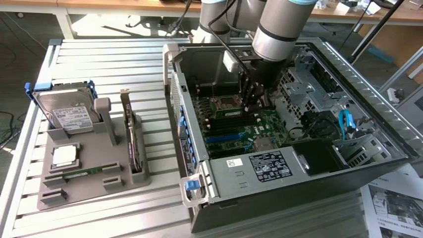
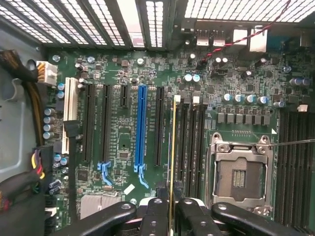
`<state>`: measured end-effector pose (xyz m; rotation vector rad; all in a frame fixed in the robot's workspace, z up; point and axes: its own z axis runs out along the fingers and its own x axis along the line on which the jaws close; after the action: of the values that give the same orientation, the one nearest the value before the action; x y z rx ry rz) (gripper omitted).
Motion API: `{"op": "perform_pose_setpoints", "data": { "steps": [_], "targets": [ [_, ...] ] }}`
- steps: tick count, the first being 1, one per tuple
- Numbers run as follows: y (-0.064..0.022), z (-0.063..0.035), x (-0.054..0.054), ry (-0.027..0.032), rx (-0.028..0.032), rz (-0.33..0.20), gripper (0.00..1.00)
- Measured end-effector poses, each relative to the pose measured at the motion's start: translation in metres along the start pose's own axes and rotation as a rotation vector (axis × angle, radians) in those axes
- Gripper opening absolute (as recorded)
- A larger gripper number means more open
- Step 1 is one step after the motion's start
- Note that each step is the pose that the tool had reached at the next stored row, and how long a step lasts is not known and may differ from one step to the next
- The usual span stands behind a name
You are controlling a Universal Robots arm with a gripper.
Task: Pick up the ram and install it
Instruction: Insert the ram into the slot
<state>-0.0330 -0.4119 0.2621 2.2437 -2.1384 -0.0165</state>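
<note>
So that it lines up with the slots (image 2: 189,142) beside the socket (image 2: 241,172), the ram (image 2: 173,147) is gripped edge-on by the clenched gripper (image 1: 250,103), upper centre of the exterior view.

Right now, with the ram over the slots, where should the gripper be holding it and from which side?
As it is held: the gripper pinches the ram across its two flat faces, coming from above the motherboard. The stick is thin and stands edge-on along the memory slots, so the edge facing the board is free.
</note>
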Motion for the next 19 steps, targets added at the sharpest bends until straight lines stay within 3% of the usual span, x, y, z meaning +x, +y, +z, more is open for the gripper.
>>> {"op": "perform_pose_setpoints", "data": {
  "steps": [19],
  "targets": [
    [-0.0016,0.0370,-0.005,0.0004,-0.0001,0.000,0.15]
  ]
}}
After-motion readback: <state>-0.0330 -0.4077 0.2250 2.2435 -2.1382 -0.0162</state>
